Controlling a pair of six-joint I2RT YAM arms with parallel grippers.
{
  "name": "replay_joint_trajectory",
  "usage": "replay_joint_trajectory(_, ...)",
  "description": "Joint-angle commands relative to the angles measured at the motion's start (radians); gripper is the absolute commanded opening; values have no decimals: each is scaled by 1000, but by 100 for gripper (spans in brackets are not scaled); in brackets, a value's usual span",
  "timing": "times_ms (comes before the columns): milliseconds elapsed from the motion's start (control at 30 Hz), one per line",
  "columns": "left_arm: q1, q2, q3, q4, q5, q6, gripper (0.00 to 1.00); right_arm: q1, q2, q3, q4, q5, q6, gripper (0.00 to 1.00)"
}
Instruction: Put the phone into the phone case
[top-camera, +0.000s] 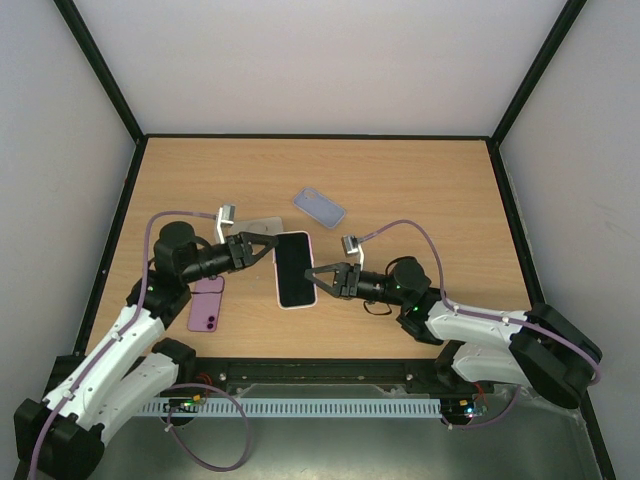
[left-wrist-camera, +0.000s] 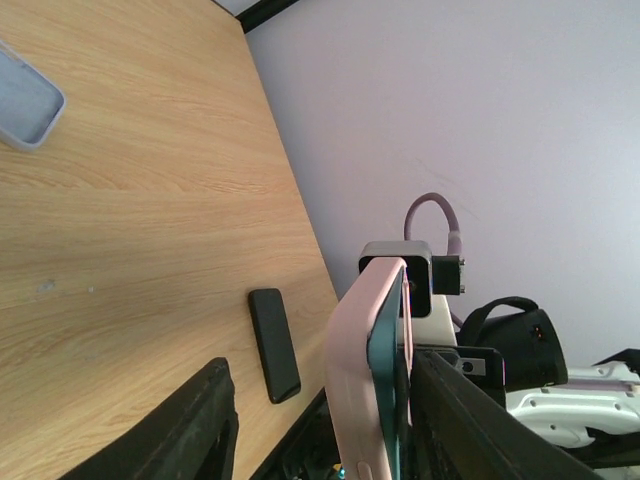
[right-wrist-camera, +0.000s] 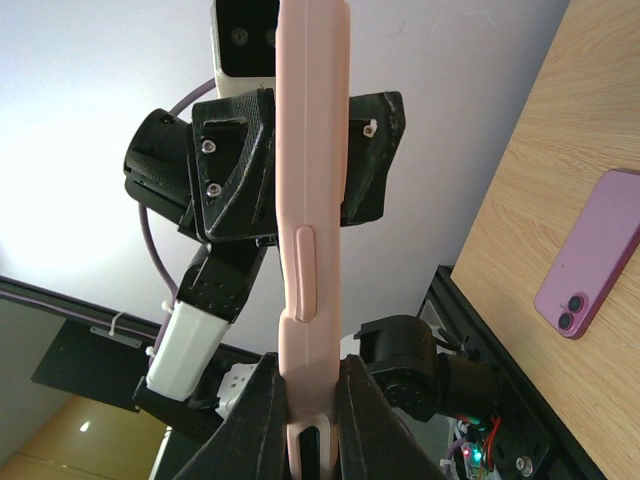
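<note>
A black-screened phone (top-camera: 294, 268) sits inside a pink phone case (right-wrist-camera: 312, 150), held above the table between both arms. In the left wrist view the phone's teal edge (left-wrist-camera: 386, 372) shows inside the pink case's rim (left-wrist-camera: 352, 380). My right gripper (right-wrist-camera: 310, 370) is shut on the case's near end, one finger on each face. My left gripper (left-wrist-camera: 320, 372) is open and straddles the far end: the case is close to one finger (left-wrist-camera: 470, 420), and the other finger (left-wrist-camera: 190, 430) stands well apart. In the top view the left gripper (top-camera: 272, 246) is at the phone's upper left and the right gripper (top-camera: 316, 276) at its right edge.
A purple phone (top-camera: 207, 303) lies camera-side up on the table under the left arm. A pale blue case (top-camera: 319, 208) lies further back. A greyish case (top-camera: 258, 227) lies by the left gripper. A small black slab (left-wrist-camera: 274, 344) rests near the table's edge.
</note>
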Motion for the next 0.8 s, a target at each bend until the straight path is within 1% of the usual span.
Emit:
replay_joint_trajectory(0,5,9,20,47,34,20,42,6,-2,11,127,-21,5,7)
replay_joint_trajectory(100,5,28,20,42,28,31,29,7,5,13,125,-24,3,7)
replay_joint_trajectory(200,3,49,51,-28,-9,72,21,7,16,19,114,-26,-1,7)
replay_joint_trajectory(233,3,52,62,-48,-16,86,18,7,19,23,96,-27,-6,7)
replay_joint_trajectory(300,3,55,91,-93,-47,119,7,7,24,35,39,-24,-36,7)
replay_joint_trajectory(333,3,56,106,-125,-69,140,3,6,25,40,7,-18,-49,6)
replay_joint_trajectory(500,-5,74,157,-273,-177,250,3,7,20,60,-101,15,-89,6)
replay_joint_trajectory(600,-8,78,159,-299,-200,284,3,7,20,70,-125,31,-96,6)
replay_joint_trajectory(667,-8,78,159,-299,-193,280,4,7,17,74,-143,51,-102,6)
replay_joint_trajectory(733,-8,75,157,-292,-172,271,11,7,7,72,-165,80,-116,6)
replay_joint_trajectory(767,-8,73,158,-288,-166,263,19,6,3,69,-177,98,-128,6)
